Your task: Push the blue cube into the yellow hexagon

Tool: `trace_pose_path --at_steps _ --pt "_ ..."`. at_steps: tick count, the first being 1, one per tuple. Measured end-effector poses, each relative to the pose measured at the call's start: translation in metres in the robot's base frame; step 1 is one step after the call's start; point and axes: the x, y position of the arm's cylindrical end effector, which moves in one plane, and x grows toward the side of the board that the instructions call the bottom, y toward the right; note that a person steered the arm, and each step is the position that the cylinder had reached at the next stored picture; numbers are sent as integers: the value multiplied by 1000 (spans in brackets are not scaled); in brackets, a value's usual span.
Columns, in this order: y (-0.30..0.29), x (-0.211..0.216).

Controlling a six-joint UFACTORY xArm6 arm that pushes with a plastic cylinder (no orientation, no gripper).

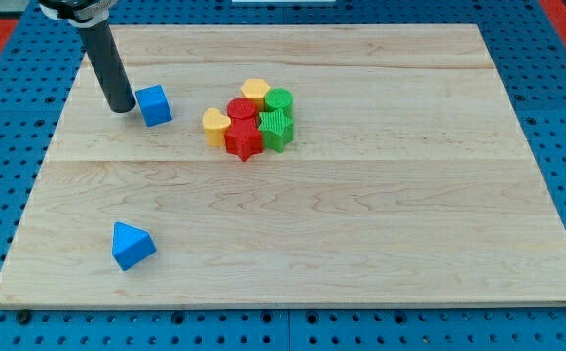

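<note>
While a blue wedge (132, 246) is sitting nearest on the wooden board (380, 244), my tip (123, 107) is resting w/ nothing gripped just left of the blue cube (154, 104); yellow hexagon (255, 92) is sitting further right, atop the cluster.

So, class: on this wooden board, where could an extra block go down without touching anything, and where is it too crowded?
Free: the view's right half of the wooden board, and the bottom strip right of the blue triangular block. Crowded: the cluster of yellow hexagon, yellow block, red blocks and green blocks. My tip sits just left of the blue cube.
</note>
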Motion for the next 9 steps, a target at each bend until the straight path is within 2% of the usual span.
trace_pose_path --at_steps 1,2,3,4,5,7,9 --pt "52 -4" --pt "61 0" --pt "40 18" --pt "42 24" --pt "64 23" --pt "75 -4" --pt "114 -21"
